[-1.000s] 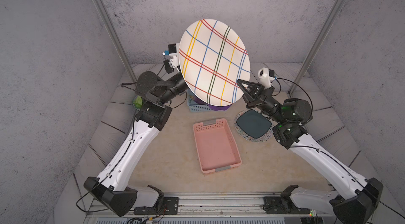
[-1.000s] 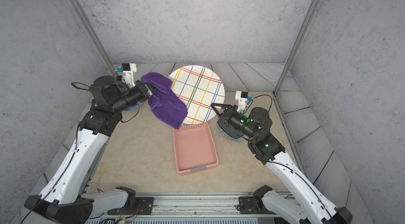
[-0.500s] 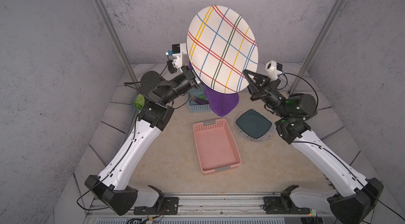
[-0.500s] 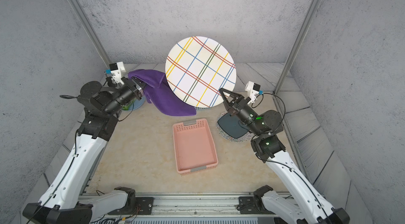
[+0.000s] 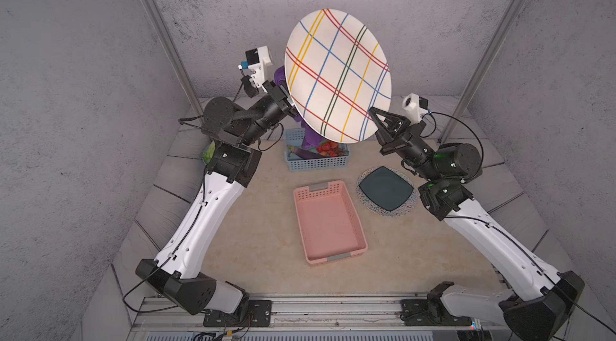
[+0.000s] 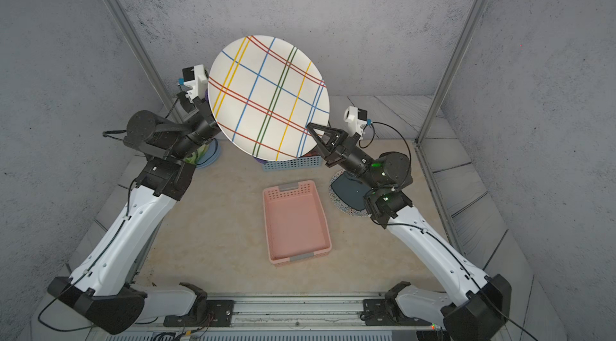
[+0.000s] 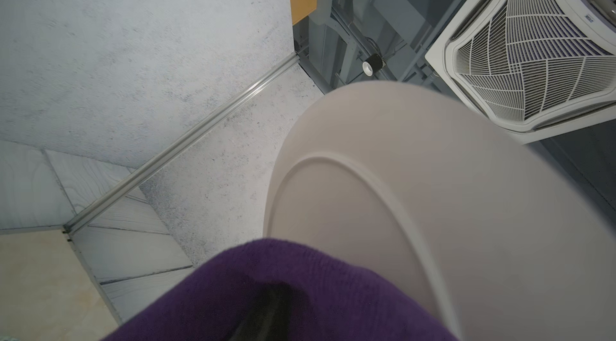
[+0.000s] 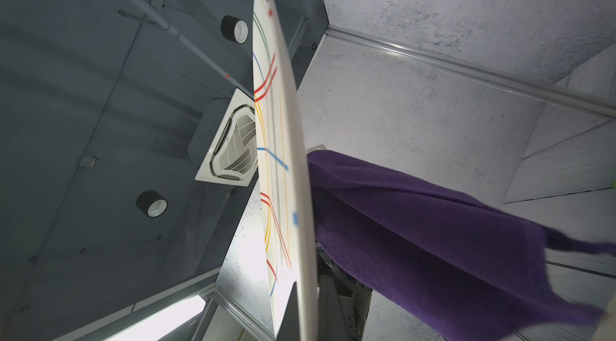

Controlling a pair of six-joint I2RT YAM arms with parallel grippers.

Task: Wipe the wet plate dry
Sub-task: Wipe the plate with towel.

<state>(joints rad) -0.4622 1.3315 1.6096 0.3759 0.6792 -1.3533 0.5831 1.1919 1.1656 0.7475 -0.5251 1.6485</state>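
The plate [image 5: 336, 76] stands tilted high above the back edge of the desk [image 5: 263, 229]. The right pincer [image 5: 375, 114] is closed on its lower rim only. The left pincer [image 5: 283, 97] is closed on the purple cloth [image 8: 433, 239], which lies against the plate's back. I think a hard push can lever the wet rim out, and the plate would drop onto the blue basket [image 5: 316, 162].

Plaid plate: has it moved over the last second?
Yes. The plaid plate has risen: in a top view its lower edge now sits farther above the blue basket, uncovering more of it.
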